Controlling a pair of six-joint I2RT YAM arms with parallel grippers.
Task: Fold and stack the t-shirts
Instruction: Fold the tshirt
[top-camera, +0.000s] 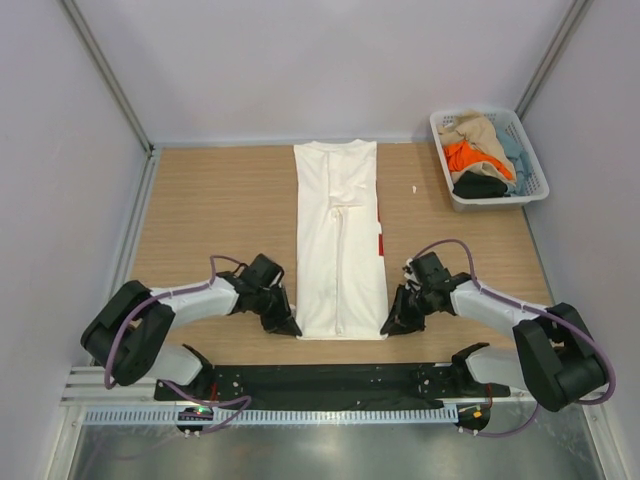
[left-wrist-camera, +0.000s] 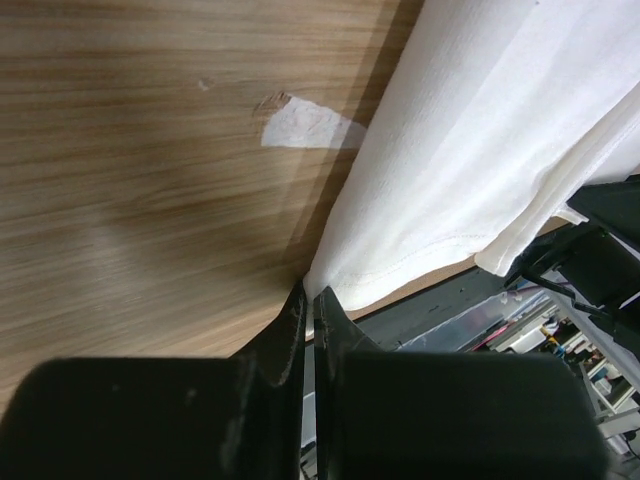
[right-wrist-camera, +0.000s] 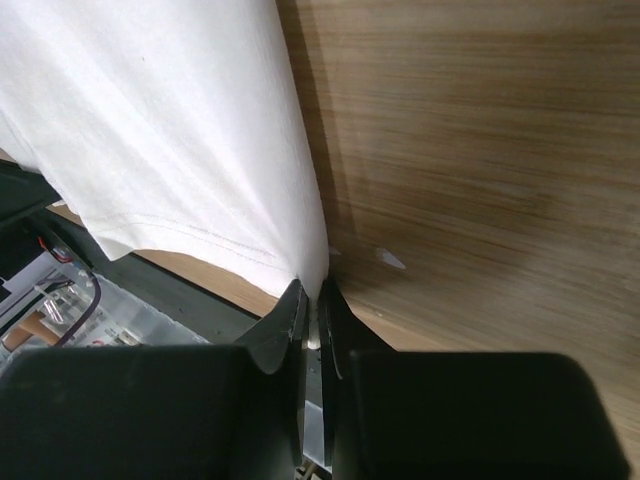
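One long, narrow white t-shirt (top-camera: 338, 250)

This is a lab test cell, not a home. Ahead of my left gripper (top-camera: 290, 327) and right gripper (top-camera: 390, 326), the wood-grain table (top-camera: 220, 220) ends at bare pale walls (top-camera: 330, 60) held in metal posts (top-camera: 105, 70). Behind them, my bases are bolted to a black plate (top-camera: 330, 378), with a slotted cable duct (top-camera: 280, 414) and exposed wires (right-wrist-camera: 62, 305) below.

Both arms stretch low, left hand (top-camera: 291, 328) and right hand (top-camera: 390, 328) pinched closed.
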